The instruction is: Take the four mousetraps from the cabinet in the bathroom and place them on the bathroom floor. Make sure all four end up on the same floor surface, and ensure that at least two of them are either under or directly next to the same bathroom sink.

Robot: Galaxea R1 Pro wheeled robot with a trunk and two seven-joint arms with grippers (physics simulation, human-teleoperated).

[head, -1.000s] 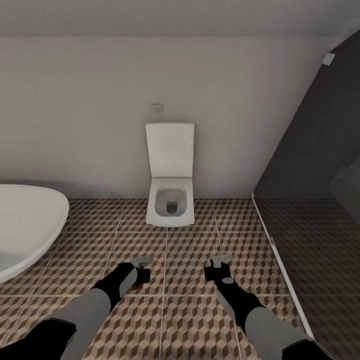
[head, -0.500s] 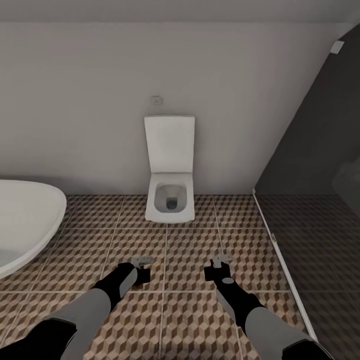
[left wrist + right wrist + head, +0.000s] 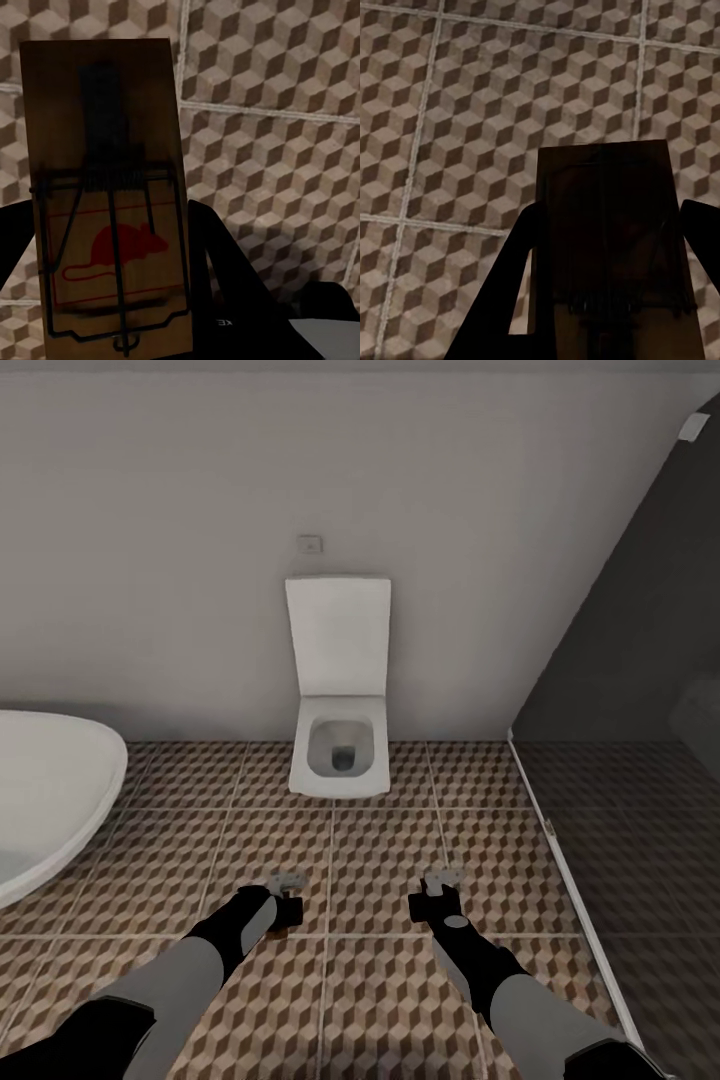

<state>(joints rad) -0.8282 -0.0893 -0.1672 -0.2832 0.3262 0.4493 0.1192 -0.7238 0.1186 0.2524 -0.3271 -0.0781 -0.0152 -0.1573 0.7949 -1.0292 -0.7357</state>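
Observation:
Each of my grippers is shut on a mousetrap above the bathroom floor (image 3: 380, 840). In the left wrist view a tan wooden mousetrap (image 3: 101, 150) with a black spring bar and a red mouse print stands between the black fingers of my left gripper (image 3: 112, 251). From the head view, that left gripper (image 3: 284, 906) hovers low over the tiles with the mousetrap (image 3: 286, 881) sticking forward. My right gripper (image 3: 432, 905) grips a second mousetrap (image 3: 443, 877), which looks dark in the right wrist view (image 3: 607, 202) between the fingers of the right gripper (image 3: 611, 259).
A white square toilet (image 3: 340, 755) with its lid up stands against the wall straight ahead. A white oval bathtub (image 3: 50, 790) curves in at the left. A dark glass shower partition (image 3: 620, 660) with a pale floor rail runs along the right.
The whole picture has slid upward a little, so the camera has moved. Both arms hold the same pose, each gripper still shut on its mousetrap.

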